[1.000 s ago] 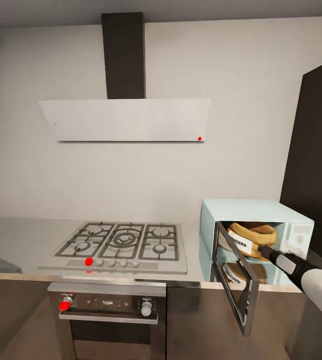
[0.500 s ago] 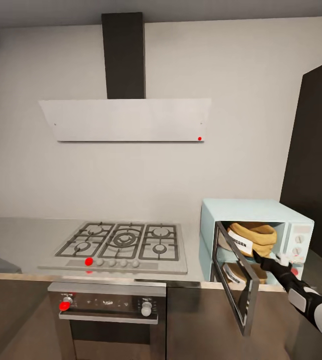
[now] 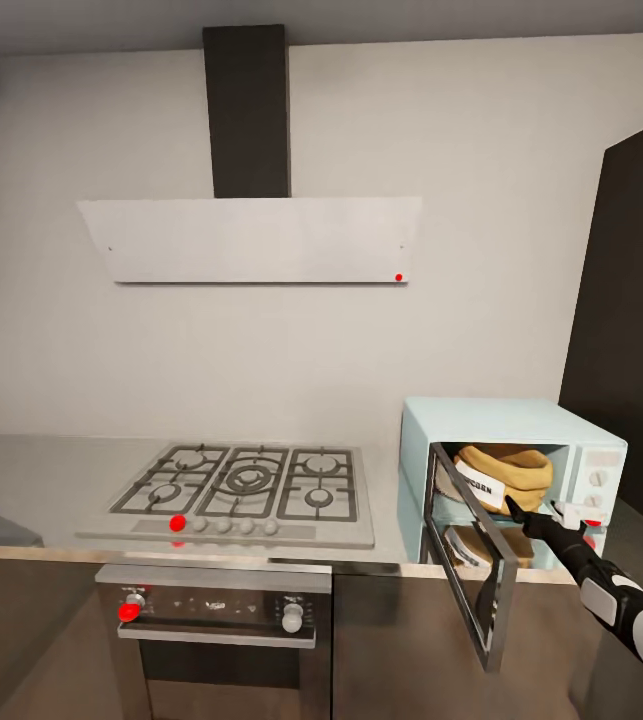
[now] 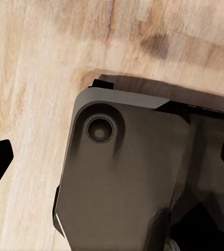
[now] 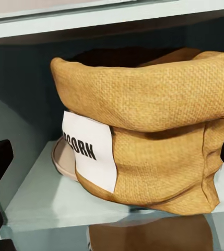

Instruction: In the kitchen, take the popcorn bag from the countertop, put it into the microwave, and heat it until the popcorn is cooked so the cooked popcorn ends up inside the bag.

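Head view: popcorn bag (image 3: pixel 501 478) already inside microwave (image 3: pixel 509 470), door (image 3: pixel 471 560) open. Right gripper (image 3: pixel 533 516) spread, empty, just outside. Left: closing, heating.

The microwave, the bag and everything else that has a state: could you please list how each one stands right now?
Microwave: door swung open, bag inside.
Popcorn bag: upright on the turntable, rim rolled, label facing out, not gripped.
Right hand: open, just outside the cavity, clear of the bag.
Hob: no flame seen, one red knob.
Oven: door closed.
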Motion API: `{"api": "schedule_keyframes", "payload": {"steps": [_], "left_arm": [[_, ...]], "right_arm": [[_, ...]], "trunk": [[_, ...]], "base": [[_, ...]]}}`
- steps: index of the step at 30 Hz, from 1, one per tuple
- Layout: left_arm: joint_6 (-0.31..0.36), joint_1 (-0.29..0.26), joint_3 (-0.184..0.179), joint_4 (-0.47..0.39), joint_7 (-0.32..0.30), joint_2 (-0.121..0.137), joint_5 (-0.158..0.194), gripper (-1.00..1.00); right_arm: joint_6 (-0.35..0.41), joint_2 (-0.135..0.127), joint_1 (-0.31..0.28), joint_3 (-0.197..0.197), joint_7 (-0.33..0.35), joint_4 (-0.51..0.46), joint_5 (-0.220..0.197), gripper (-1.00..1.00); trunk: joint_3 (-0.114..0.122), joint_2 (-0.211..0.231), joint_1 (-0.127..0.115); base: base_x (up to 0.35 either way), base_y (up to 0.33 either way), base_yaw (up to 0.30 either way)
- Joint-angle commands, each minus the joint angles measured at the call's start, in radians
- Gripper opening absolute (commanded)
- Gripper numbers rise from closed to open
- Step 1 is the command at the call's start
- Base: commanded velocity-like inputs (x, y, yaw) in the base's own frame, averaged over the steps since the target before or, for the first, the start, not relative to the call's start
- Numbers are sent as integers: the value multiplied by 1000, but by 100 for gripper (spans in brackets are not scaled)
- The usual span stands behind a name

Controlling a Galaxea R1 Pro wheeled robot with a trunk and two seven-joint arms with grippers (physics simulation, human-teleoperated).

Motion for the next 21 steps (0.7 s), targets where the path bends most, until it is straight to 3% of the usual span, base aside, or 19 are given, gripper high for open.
{"api": "schedule_keyframes", "payload": {"steps": [1,7,13,21], "left_arm": [[1,-1,4,-1,2,0,1,100],[0,-1,4,-1,3,0,1,100],[0,-1,4,-1,3,0,1,100],[0,-1,4,-1,3,0,1,100]], "right_arm": [[-2,-1,0,-8,3,3,2,100],[-4,-1,9,-6,3,3,3,100],[-126,0,47,-6,6,4,3,100],[-135,-1,56,-6,9,4,2,100]], "trunk": [[-1,-1,0],[-1,-1,0],[-1,-1,0],[-1,-1,0]], "base": [[62,-29,0],[234,-54,0],[44,-3,0],[78,0,0]]}}
